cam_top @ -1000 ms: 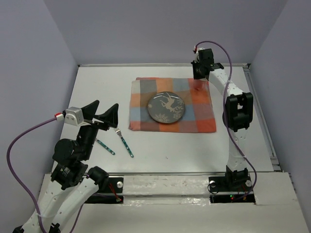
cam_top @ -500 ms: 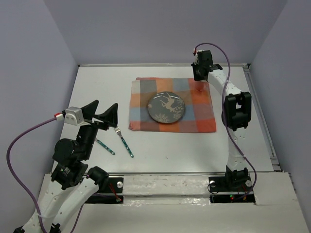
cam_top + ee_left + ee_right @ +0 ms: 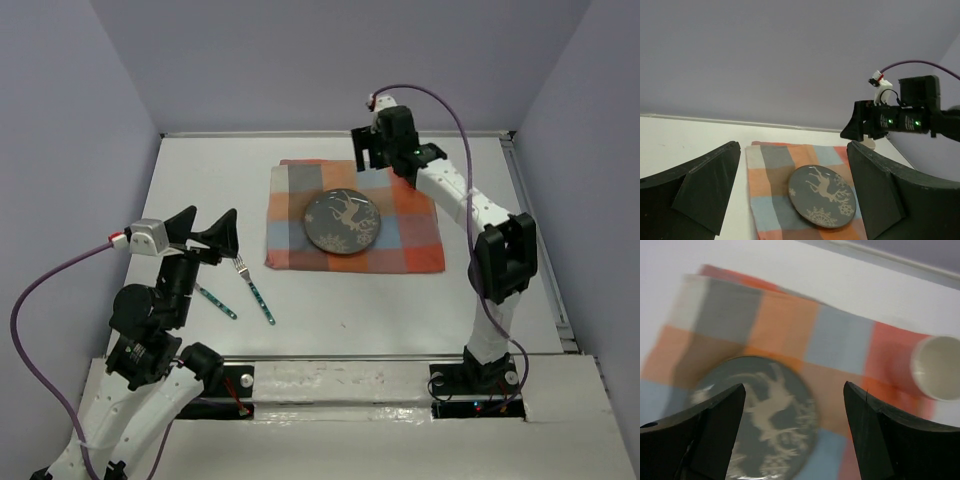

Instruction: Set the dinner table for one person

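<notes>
On the white dinner table (image 3: 200, 180) an orange-and-blue checkered cloth (image 3: 400, 240) carries a grey plate (image 3: 342, 222) with a pale deer pattern. A white cup (image 3: 938, 367) stands at the cloth's far right corner; in the top view my right arm covers it. My right gripper (image 3: 372, 155) hovers open above the cloth's far edge, over the plate's rim (image 3: 794, 385), holding nothing. Well left of the cloth, my left gripper (image 3: 205, 235) is raised and open wide. It faces the plate (image 3: 822, 196) across the table, and nothing is between its fingers.
Two teal-handled utensils lie on the table below the left gripper: a fork (image 3: 257, 293) and a second piece (image 3: 216, 302). A raised rail (image 3: 535, 220) runs along the table's right edge. Grey walls close in the back and both sides.
My right gripper has opened from shut and swung left from the cloth's far right corner, leaving the cup standing there. The left arm has barely moved.
</notes>
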`<move>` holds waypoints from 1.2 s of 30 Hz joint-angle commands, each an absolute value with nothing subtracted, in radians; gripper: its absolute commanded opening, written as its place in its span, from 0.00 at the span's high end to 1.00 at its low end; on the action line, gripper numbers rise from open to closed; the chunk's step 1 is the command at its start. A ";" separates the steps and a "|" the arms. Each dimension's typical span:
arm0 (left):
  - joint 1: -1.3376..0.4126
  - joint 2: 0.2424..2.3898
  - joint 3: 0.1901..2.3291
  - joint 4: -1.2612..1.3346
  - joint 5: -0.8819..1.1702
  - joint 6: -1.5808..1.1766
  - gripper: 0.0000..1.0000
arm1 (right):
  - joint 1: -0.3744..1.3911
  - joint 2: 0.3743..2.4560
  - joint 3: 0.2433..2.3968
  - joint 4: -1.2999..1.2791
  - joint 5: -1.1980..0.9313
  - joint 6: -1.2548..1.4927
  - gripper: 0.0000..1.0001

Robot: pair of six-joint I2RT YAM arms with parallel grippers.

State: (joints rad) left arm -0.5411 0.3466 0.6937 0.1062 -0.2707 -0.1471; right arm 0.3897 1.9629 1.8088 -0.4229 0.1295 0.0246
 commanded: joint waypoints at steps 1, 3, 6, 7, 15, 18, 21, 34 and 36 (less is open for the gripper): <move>-0.526 0.348 0.695 0.132 -0.382 -0.150 0.01 | 0.650 1.864 1.566 -0.160 0.015 0.172 0.19; -0.525 0.344 0.693 0.127 -0.420 -0.155 0.01 | 0.744 1.862 1.502 -0.049 0.011 0.224 0.21; -0.522 0.338 0.693 0.115 -0.553 -0.175 0.01 | 0.899 1.922 1.476 -0.025 0.026 0.273 0.29; -0.520 0.336 0.692 0.112 -0.583 -0.182 0.01 | 0.932 1.939 1.477 -0.025 0.044 0.278 0.31; -0.494 0.311 0.673 0.126 -0.739 -0.249 0.01 | 1.103 2.072 1.493 -0.023 0.152 0.334 0.36; -0.491 0.319 0.670 0.129 -0.733 -0.252 0.01 | 1.123 2.112 1.511 -0.028 0.146 0.339 0.36; -0.489 0.327 0.669 0.135 -0.686 -0.247 0.01 | 1.157 2.149 1.532 -0.052 0.133 0.344 0.37; -0.486 0.330 0.669 0.146 -0.615 -0.244 0.01 | 1.209 2.134 1.511 -0.104 0.195 0.334 0.45; -0.488 0.328 0.669 0.146 -0.604 -0.244 0.01 | 1.209 2.122 1.514 -0.106 0.207 0.331 0.48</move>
